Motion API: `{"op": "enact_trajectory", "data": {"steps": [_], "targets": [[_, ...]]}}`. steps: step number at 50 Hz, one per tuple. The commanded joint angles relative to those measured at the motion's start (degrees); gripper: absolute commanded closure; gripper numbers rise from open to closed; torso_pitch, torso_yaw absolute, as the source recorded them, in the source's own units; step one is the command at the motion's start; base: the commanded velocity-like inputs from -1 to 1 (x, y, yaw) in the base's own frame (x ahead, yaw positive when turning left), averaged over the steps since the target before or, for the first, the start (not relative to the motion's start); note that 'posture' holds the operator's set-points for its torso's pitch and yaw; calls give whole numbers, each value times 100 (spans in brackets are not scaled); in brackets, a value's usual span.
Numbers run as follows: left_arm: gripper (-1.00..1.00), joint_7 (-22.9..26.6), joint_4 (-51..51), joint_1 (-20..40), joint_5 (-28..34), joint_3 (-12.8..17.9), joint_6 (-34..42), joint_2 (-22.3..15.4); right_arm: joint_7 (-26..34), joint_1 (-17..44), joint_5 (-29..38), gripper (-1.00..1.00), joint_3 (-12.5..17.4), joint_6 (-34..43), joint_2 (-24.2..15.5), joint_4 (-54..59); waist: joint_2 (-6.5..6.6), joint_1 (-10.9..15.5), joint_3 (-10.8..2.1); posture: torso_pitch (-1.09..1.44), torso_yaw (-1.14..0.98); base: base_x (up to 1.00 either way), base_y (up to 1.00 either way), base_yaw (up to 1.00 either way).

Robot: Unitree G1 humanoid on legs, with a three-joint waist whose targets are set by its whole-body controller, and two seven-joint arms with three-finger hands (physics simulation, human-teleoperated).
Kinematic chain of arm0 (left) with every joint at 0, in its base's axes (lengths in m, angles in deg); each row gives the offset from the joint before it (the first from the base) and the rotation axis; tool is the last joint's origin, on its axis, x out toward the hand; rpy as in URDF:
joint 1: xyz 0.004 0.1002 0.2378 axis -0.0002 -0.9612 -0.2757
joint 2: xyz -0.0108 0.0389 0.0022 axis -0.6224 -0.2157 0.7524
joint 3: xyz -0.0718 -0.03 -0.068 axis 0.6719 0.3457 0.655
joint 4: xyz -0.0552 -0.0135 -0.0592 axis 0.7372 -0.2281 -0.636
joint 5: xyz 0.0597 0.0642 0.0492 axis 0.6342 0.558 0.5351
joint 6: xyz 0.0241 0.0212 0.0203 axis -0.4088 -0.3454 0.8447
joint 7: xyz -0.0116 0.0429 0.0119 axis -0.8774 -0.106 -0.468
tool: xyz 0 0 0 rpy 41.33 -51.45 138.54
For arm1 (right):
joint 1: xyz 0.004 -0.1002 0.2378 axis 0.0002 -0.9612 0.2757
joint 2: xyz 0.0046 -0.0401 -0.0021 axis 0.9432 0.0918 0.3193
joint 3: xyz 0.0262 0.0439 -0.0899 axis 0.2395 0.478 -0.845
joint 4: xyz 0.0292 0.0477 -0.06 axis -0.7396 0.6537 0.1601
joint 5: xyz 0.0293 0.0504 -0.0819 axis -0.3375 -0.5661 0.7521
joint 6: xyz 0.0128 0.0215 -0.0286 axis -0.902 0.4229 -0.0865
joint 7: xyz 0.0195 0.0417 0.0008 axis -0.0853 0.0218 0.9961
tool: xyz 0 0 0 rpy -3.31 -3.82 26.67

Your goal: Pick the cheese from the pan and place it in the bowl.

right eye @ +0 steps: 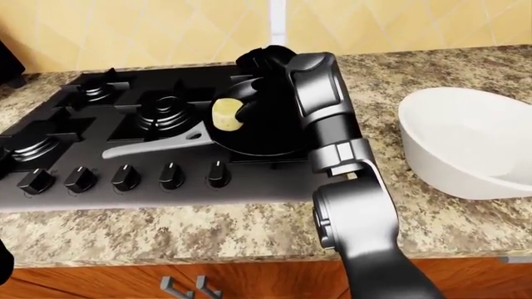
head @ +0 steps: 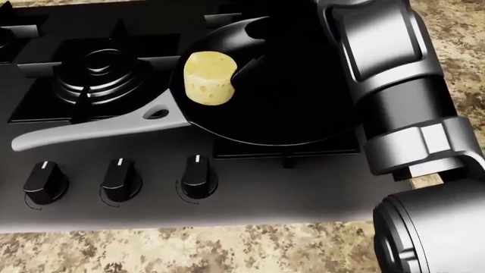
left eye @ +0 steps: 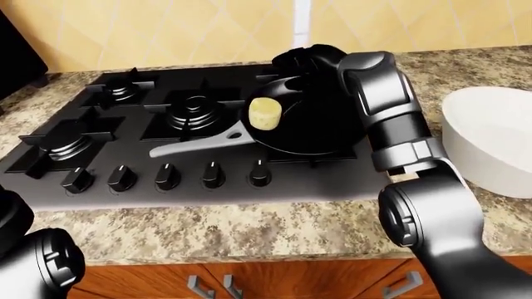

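Note:
A pale yellow cylinder of cheese with holes stands at the left side of the black pan, by the root of its grey handle. The pan sits on the right burner of the black stove. My right hand reaches over the pan from the right. One finger touches the cheese's right side; no finger shows on its left side, and the dark hand blends with the pan. The white bowl stands on the counter to the right of the stove. My left hand's fingers do not show.
Part of my left arm fills the bottom left corner of the left-eye view. A row of black knobs runs along the stove's near edge. Other burners lie left of the pan. My right forearm crosses between pan and bowl.

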Motion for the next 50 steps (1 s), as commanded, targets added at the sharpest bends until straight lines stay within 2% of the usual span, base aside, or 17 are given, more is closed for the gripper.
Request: {"op": "enact_trajectory", "data": {"steps": [1, 16, 30, 39, 50], "targets": [[-100, -5, 88, 147, 18, 85, -140, -95, -32, 262, 5, -78, 23, -155, -52, -181, 24, -5, -181, 0, 0, 0, 0, 0], [-100, -13, 94, 142, 12, 69, -149, -91, 138, 275, 4, -84, -19, -168, 83, -148, 40, -14, -174, 0, 0, 0, 0, 0], [-100, 4, 91, 131, 52, 53, -172, -67, 82, 242, -3, -66, -48, -322, 269, -53, 58, -22, -177, 0, 0, 0, 0, 0], [-100, 4, 111, 144, 47, 70, -134, -56, -20, 379, 11, -73, -63, -457, 331, 254, 70, -28, -178, 0, 0, 0, 0, 0], [-100, 3, 57, 150, 29, 75, -169, -92, -47, 412, -2, -70, -52, -531, 397, 334, 83, -35, -180, 0, 0, 0, 0, 0]]}}
